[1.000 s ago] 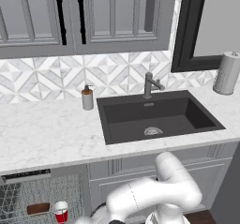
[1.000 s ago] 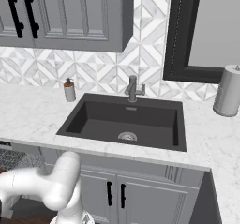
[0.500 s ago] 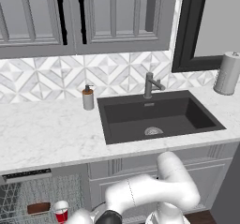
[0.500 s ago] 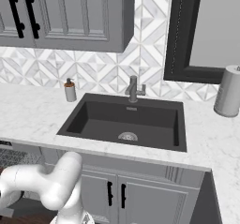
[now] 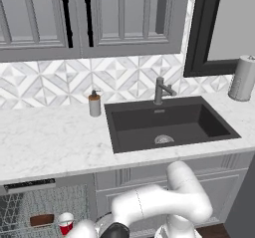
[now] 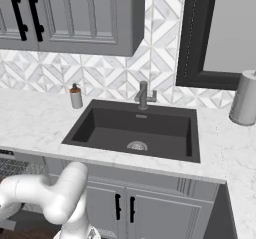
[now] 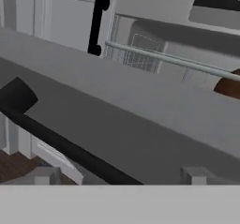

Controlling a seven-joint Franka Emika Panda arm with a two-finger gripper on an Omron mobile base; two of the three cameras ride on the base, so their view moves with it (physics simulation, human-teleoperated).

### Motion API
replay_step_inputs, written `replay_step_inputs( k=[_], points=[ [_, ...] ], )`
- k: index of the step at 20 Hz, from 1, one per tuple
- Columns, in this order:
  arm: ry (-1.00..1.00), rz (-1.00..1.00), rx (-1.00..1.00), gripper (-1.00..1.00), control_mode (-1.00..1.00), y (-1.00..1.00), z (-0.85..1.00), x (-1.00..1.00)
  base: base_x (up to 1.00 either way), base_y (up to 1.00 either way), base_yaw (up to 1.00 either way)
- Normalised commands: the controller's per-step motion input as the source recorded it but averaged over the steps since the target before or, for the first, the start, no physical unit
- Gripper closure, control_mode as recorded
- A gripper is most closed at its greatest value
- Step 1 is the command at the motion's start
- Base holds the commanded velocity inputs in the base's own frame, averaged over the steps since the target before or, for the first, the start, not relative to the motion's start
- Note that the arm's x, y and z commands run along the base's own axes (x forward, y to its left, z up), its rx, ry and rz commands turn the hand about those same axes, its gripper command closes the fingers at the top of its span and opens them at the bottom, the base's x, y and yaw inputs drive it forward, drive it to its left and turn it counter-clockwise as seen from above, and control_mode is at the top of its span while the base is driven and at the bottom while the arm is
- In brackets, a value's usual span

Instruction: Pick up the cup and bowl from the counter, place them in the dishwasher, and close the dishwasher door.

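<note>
A white marble-patterned surface (image 5: 50, 142) runs under grey wall cabinets, with a black sink (image 5: 169, 125) set into it, a soap dispenser (image 5: 94, 104) just left of the sink and a paper towel roll (image 5: 242, 77) at the far right. Below the surface at the left, the dishwasher (image 5: 30, 186) stands open, and in its wire rack (image 5: 45, 207) the red cup (image 5: 65, 224) sits just right of the dark-brown bowl (image 5: 42, 220). The white arm (image 5: 164, 204) bends down low from the lower right and reaches left toward the rack. In the hand view the tool (image 7: 119, 176) has its two fingertips (image 7: 44, 175) spread wide, gripping nothing, close over the dishwasher door (image 7: 126, 124), whose black strip (image 7: 70, 145) runs slantwise across.
</note>
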Motion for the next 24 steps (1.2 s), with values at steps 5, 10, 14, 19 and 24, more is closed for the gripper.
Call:
replay_step_inputs(
  k=[5, 10, 14, 19, 24],
  points=[
    [-0.33, -0.15, -0.45, -1.00, -1.00, -0.10, -1.00, 1.00, 0.00, 0.00, 0.00],
    [-0.29, -0.23, -0.34, -1.00, -1.00, -0.22, -1.00, 1.00, 0.00, 0.00, 0.00],
    [-0.23, -0.27, -0.36, -1.00, -1.00, -0.25, -0.97, 1.00, 0.00, 0.00, 0.00],
    [-0.24, -0.24, -0.34, -1.00, -1.00, -0.34, -0.87, 1.00, 0.00, 0.00, 0.00],
    [-0.20, -0.17, -0.27, -1.00, -1.00, -0.28, -0.66, 1.00, 0.00, 0.00, 0.00]
  ],
)
